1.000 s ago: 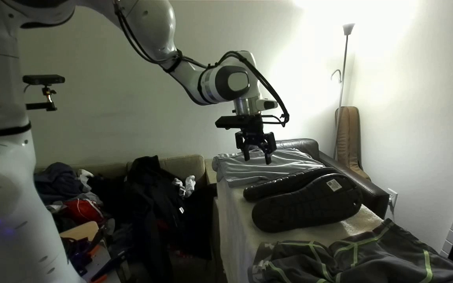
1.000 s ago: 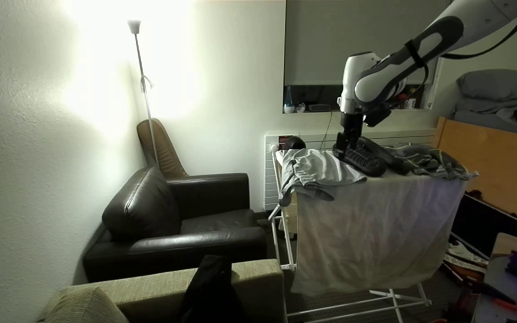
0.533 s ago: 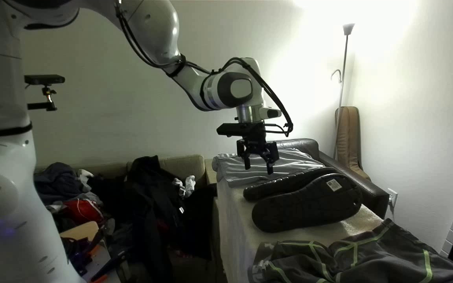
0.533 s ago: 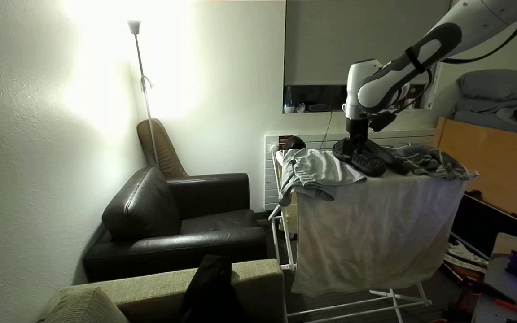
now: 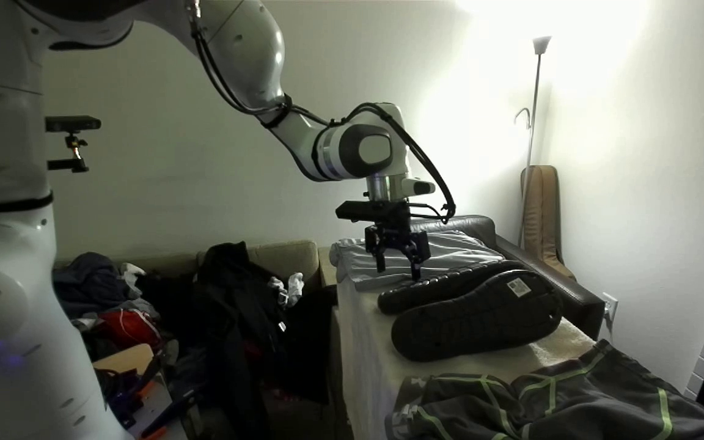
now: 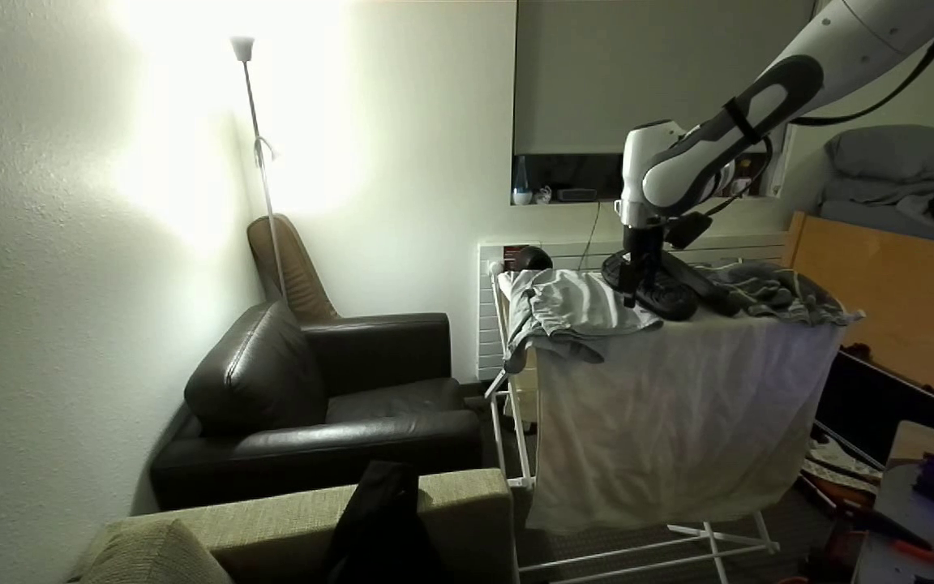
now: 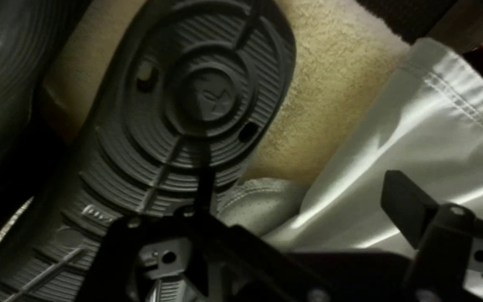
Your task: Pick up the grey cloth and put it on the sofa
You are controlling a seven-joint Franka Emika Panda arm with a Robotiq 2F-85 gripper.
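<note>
The grey cloth (image 5: pixel 456 249) lies rumpled on the towel-covered drying rack, at its end nearest the leather sofa. It also shows in an exterior view (image 6: pixel 576 304) and in the wrist view (image 7: pixel 350 193). My gripper (image 5: pixel 398 270) is open and empty, pointing down, low over the cloth's edge beside the black slides. It also shows in an exterior view (image 6: pixel 631 294). In the wrist view the gripper (image 7: pixel 304 197) has one finger over a slide and one over the cloth. Contact cannot be told. The dark leather sofa (image 6: pixel 353 438) stands beside the rack.
Black slides (image 5: pixel 480 324) lie soles up, right beside the cloth. Dark shorts (image 5: pixel 547 397) lie further along the rack. A pale towel (image 6: pixel 670 422) hangs over the rack. A beige sofa (image 6: pixel 467 503) stands in front of the leather one. A floor lamp (image 6: pixel 263 178) stands in the corner.
My gripper has moved down towards the rack, and lately slightly towards the rack's towel-hung side. It stays open. The cloth and slides have not moved.
</note>
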